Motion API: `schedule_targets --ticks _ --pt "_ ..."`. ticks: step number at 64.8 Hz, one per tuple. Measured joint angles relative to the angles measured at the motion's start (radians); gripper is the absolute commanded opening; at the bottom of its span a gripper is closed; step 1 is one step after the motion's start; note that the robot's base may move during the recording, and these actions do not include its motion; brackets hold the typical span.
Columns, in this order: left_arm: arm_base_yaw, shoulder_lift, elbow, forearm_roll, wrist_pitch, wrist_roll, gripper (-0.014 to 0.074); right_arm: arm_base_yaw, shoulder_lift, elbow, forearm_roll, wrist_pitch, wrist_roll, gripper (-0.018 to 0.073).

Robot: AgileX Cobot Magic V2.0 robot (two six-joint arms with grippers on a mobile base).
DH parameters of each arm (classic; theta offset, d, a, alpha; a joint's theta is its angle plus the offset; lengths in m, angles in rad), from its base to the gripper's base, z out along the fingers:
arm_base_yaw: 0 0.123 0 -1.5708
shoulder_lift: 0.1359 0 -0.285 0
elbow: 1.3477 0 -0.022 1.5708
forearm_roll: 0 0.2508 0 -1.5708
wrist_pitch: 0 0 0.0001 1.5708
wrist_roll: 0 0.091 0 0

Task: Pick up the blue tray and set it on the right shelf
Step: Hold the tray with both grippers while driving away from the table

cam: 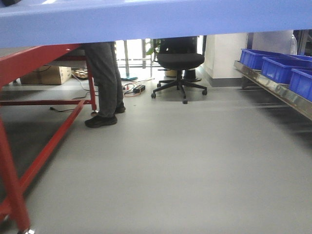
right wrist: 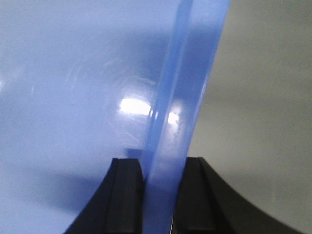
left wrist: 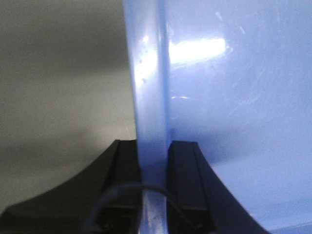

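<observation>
Periwinkle-blue plastic tray [cam: 156, 22]: carrying, clamping rim in left end effector [left wrist: 153, 152] and right end effector [right wrist: 160, 168]; next, probably swinging toward steel-edged right shelf [cam: 278, 90].

red table frame [cam: 29, 62] left | person's legs [cam: 105, 83] | office chair [cam: 180, 60] | blue bins [cam: 280, 68] right | perhaps power strip [cam: 139, 88]

Periwinkle-blue tray [cam: 156, 19], red table frame [cam: 29, 61]

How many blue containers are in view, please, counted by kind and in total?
Light-blue tray: 1
Dark-blue bins: 4
Total: 5
</observation>
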Motion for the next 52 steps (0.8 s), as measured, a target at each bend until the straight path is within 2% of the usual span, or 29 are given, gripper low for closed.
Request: schedule_targets --ticks 52 --pt "0.0 0.0 0.002 -0.01 0.004 0.0 -0.0048 0.0 0.0 0.0 -0.002 0.0 0.0 0.0057"
